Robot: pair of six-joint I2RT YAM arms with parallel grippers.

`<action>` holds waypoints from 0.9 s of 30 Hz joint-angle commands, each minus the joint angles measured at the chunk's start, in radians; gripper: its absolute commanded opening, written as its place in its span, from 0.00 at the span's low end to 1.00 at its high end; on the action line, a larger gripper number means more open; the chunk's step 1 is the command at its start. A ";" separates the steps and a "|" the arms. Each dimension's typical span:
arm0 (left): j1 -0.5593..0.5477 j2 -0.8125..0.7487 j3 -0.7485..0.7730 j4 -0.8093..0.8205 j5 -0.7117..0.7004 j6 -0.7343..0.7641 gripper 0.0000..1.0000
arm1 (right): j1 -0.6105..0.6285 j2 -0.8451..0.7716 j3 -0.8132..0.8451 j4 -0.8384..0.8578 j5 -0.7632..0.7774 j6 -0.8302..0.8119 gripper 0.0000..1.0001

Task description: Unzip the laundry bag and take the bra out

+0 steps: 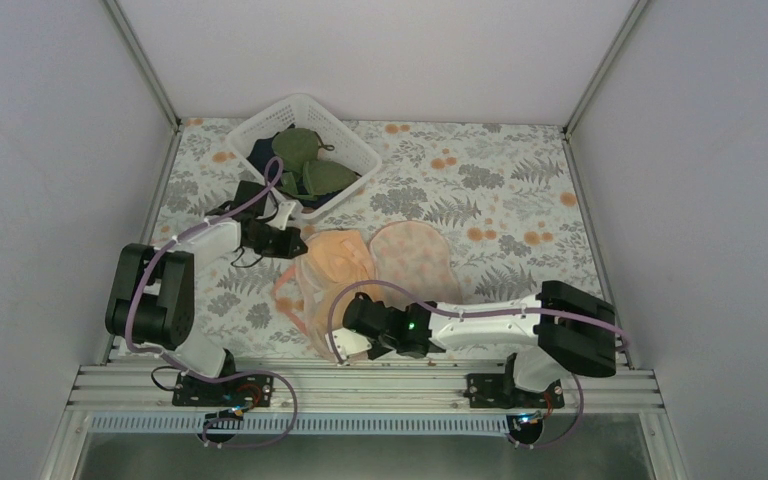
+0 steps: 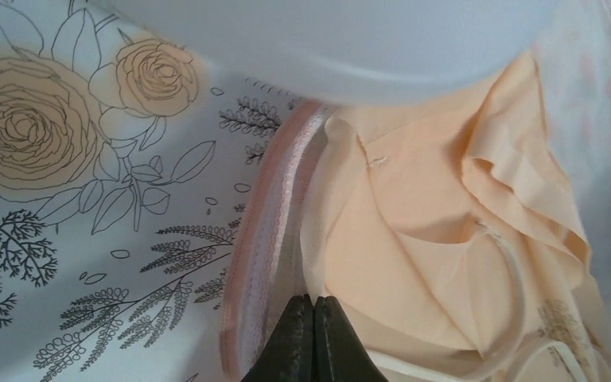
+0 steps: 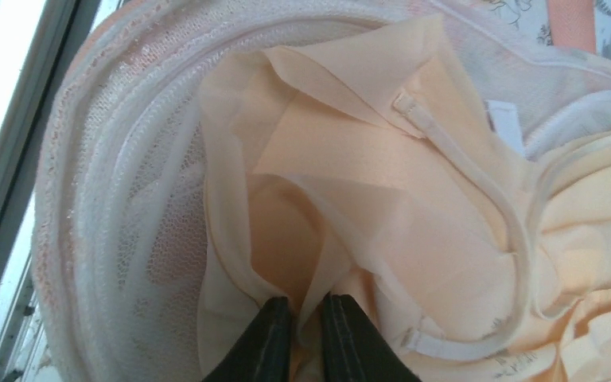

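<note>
The laundry bag (image 1: 415, 255) lies open in the middle of the table, its flower-print lid flapped to the right. The peach bra (image 1: 338, 255) lies crumpled in the left half. My left gripper (image 1: 302, 240) is at the bag's far left rim. In the left wrist view it (image 2: 314, 301) is shut on the bra's peach edge (image 2: 326, 199), beside the pink zipper edge (image 2: 266, 231). My right gripper (image 1: 350, 325) is at the bag's near end. In the right wrist view it (image 3: 306, 302) pinches a fold of the bra (image 3: 382, 159) inside the mesh (image 3: 127, 223).
A white lattice basket (image 1: 260, 125) holding olive-green bras (image 1: 305, 160) stands at the back left, just behind my left gripper. The table has a floral cloth (image 1: 500, 190). White walls enclose three sides. A metal rail (image 1: 360, 385) runs along the near edge.
</note>
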 commanded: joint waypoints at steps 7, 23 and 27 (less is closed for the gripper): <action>-0.002 -0.106 0.024 -0.033 0.056 0.029 0.02 | -0.008 -0.156 0.029 -0.037 -0.015 0.146 0.04; 0.082 -0.195 0.224 -0.174 0.106 0.076 0.02 | -0.145 -0.348 0.117 -0.058 -0.151 0.357 0.04; 0.123 -0.217 0.302 -0.217 0.115 0.091 0.02 | -0.174 -0.372 0.160 -0.024 -0.191 0.399 0.04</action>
